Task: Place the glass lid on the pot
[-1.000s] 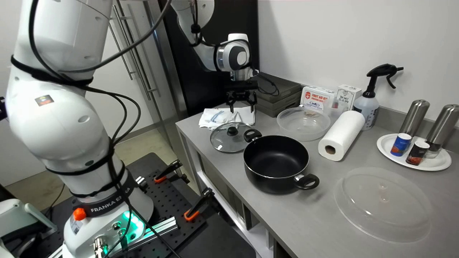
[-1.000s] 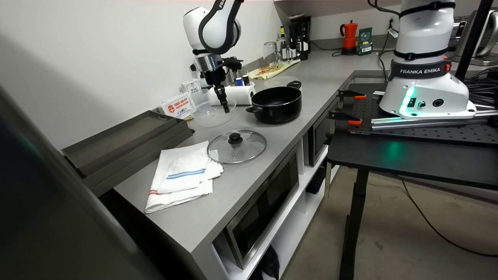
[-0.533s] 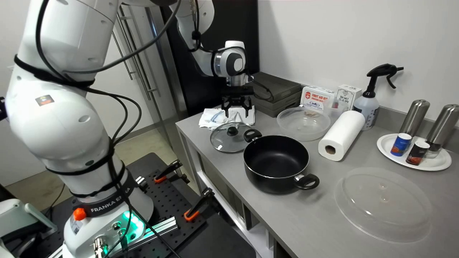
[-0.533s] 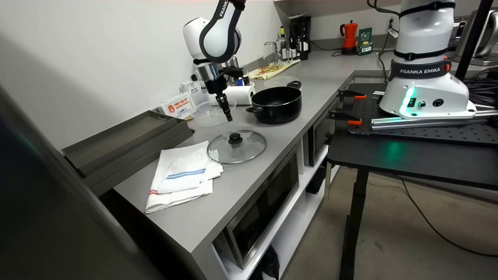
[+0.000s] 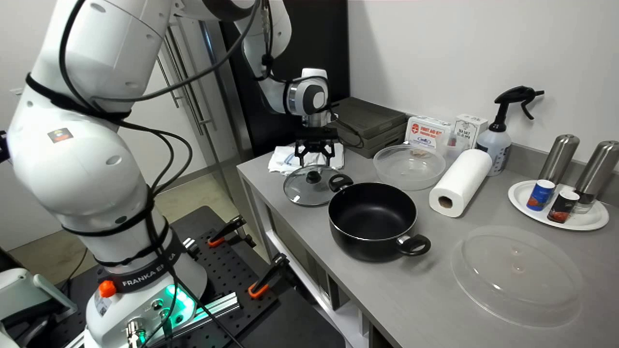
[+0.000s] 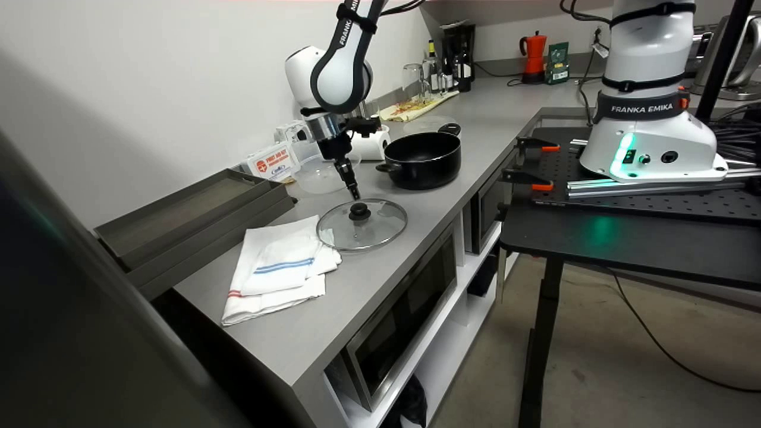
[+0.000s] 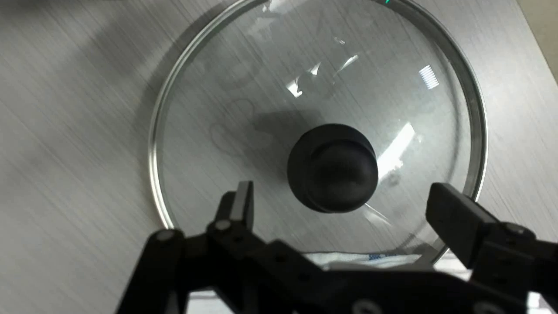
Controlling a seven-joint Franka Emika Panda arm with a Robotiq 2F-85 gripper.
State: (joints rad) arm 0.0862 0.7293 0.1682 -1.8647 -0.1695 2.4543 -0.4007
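Observation:
The glass lid (image 5: 301, 192) lies on the grey counter beside the pot, with its dark knob (image 5: 313, 177) up; it also shows in an exterior view (image 6: 380, 229). In the wrist view the lid (image 7: 226, 100) fills the middle, its knob (image 7: 338, 172) just ahead of and between the spread fingertips. My gripper (image 7: 342, 184) is open and empty, pointing down just above the lid near the knob; it shows in both exterior views (image 5: 315, 164) (image 6: 355, 196). The black pot (image 5: 370, 244) stands uncovered next to the lid, one handle near the lid's rim; it also shows in an exterior view (image 6: 429, 169).
A folded white towel (image 6: 285, 267) touches the lid's far side. Grey trays (image 6: 196, 220), a clear plastic bowl (image 5: 410, 169) and a paper roll (image 5: 462, 181) stand along the wall. A large clear disc (image 5: 517, 285) lies beyond the pot. The counter edge is close to the lid.
My gripper has come down and a little sideways towards the lid's knob, staying open. The lid, pot and other objects have not moved.

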